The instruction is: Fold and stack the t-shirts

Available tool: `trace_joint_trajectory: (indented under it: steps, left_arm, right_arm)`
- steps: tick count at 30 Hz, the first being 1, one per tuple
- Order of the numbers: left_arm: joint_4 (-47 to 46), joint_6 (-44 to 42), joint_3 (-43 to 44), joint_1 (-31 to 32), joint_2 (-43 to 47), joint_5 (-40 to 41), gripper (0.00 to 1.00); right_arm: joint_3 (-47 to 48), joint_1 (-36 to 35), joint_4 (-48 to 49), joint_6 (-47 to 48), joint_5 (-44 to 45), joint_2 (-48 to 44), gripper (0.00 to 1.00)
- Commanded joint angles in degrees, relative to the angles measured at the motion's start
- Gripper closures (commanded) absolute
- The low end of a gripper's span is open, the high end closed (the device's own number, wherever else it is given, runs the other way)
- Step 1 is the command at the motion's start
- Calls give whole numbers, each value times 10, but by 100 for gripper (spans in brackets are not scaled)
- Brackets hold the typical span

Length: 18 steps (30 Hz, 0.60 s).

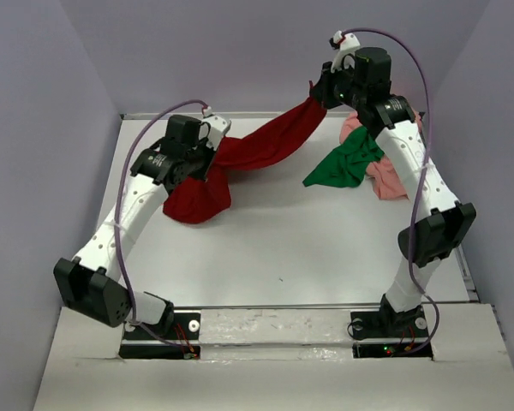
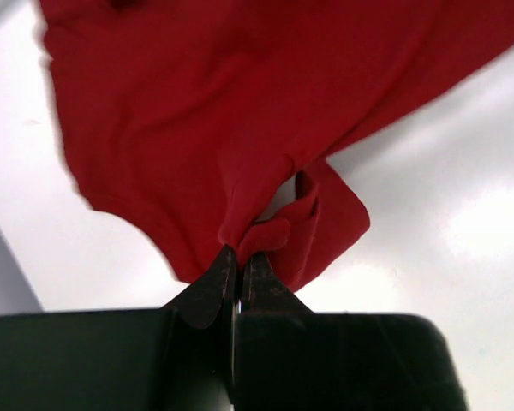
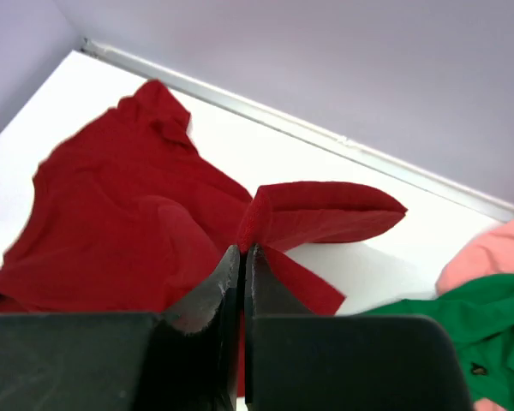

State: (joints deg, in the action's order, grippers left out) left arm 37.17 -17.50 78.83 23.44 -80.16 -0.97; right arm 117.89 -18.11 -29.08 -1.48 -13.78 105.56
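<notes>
The dark red t-shirt [image 1: 265,141] hangs stretched above the table between my two grippers. My left gripper [image 1: 207,154] is shut on a bunched fold of the red t-shirt [image 2: 214,111], and the cloth sags in a lump below it. My right gripper [image 1: 319,92], raised at the back, is shut on a folded edge of the red t-shirt [image 3: 128,223]. The bright green t-shirt [image 1: 349,161] lies crumpled on the pale salmon pink t-shirt [image 1: 390,175] at the right, under my right arm. Green t-shirt [image 3: 480,317] and pink t-shirt [image 3: 488,253] show at the right wrist view's edge.
The white table [image 1: 283,248] is walled by grey panels at the back and both sides. A metal rail [image 3: 325,137] runs along the back edge. Purple cables loop over both arms.
</notes>
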Motion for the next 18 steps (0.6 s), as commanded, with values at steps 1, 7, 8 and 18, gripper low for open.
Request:
trace_joint_trajectory:
  steps: [1,7,8,18]
  left_arm:
    - [-3,43,78,-13,57,49,100]
    - [-14,61,191,-23,131,119,100]
    - [-17,65,206,-27,141,131,100]
    - [-50,107,385,-164,259,114,100]
  right_arm:
    - [5,-2,12,25,39,-41,100]
    - [5,-2,3,32,65,-137,100]
    - [4,-2,4,32,69,-151,100]
    - [36,-2,-7,32,125,-326,100]
